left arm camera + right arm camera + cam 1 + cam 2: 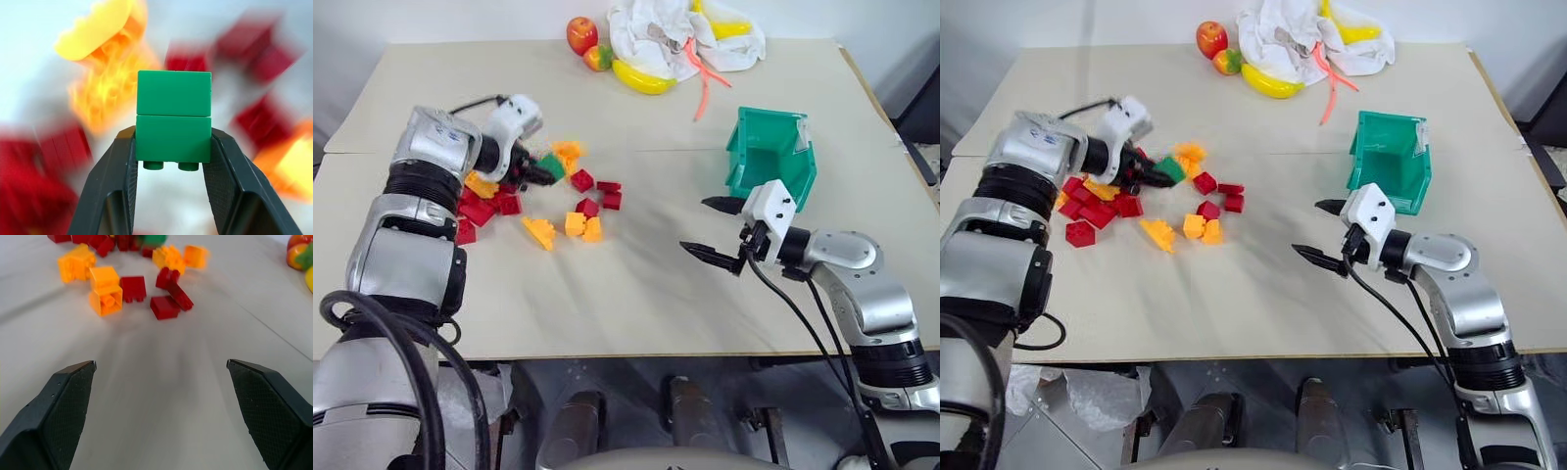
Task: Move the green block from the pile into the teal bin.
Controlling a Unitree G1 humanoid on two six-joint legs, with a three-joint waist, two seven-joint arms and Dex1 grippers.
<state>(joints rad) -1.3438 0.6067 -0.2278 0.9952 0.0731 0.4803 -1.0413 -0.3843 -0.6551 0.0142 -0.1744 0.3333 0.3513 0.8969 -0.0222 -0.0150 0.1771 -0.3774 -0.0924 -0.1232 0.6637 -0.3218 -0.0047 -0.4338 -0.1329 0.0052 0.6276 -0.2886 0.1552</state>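
Note:
The green block (173, 117) is clamped between the two black fingers of my left gripper (546, 174), which is shut on it over the far side of the pile (538, 206). The pile is a loose scatter of red and orange-yellow bricks left of the table's middle. The teal bin (800, 171) stands on the table to the right, its opening facing up. Just in front of the bin, my right gripper (713, 229) hovers open with nothing between its fingers, pointing left toward the pile (132, 284).
At the table's far edge lie a red apple (581, 34), a yellow banana (641, 76), a white cloth (675, 34) and an orange strip (702, 83). Bare tabletop (656, 264) stretches between the pile and the bin.

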